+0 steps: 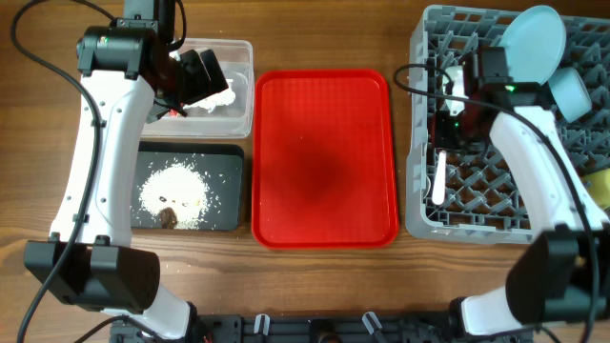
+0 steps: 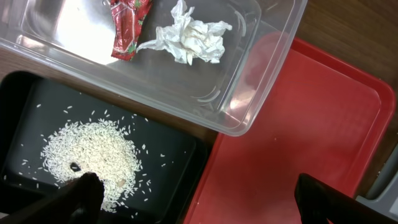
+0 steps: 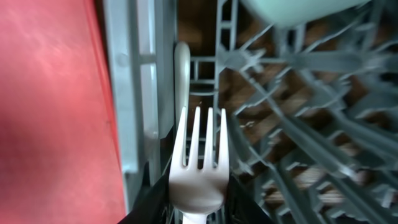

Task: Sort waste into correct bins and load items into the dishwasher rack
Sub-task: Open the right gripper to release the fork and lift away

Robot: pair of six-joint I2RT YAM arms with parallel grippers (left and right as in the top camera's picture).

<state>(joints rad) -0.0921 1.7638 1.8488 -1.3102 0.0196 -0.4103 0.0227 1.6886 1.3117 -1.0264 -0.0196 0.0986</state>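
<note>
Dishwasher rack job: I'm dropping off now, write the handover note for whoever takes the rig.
Left gripper: open, empty, above the clear tub.
Right gripper: letting go of the white fork, over the left side of the dishwasher rack, near the spoon lying in it.
Done: red wrapper and napkin in the tub; rice crumbs and brown lump in the black tray; plate, small blue bowl and yellow cup in the rack.
Left: finish setting the fork in the rack. The pale green bowl is not clearly seen, so check it.

Wooden table (image 1: 324, 276) bears tub (image 1: 246, 86), black tray (image 1: 229, 167), red tray (image 1: 324, 162), rack (image 1: 467, 229).
</note>
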